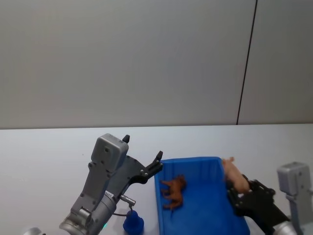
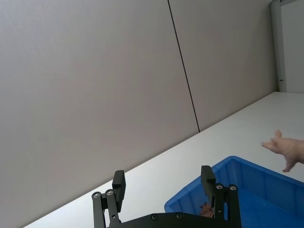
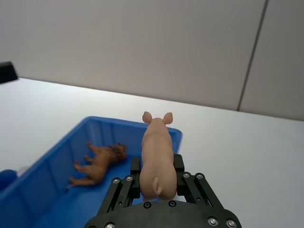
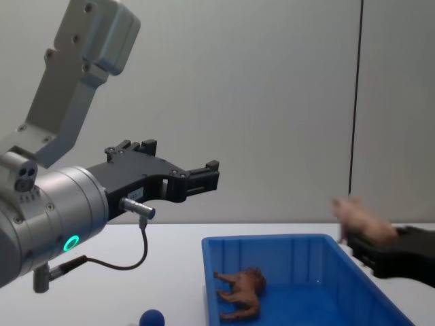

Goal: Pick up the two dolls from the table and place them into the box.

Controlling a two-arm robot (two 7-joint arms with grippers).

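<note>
Pink piglet [image 3: 156,152], pinched between the fingers of my right gripper [image 3: 156,167], hangs above the right rim of the box [image 1: 195,160]. Released here, it could glance off and land outside. My left gripper [image 2: 163,183] hangs spread and empty, left of the box.

Blue box [image 1: 190,160], brown doll [image 1: 174,192], pale pink doll [image 1: 234,177], dark blue round-topped object

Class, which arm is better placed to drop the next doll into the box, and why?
Right: the right gripper holds the pink pig above the box rim; the left gripper has open, empty jaws.
</note>
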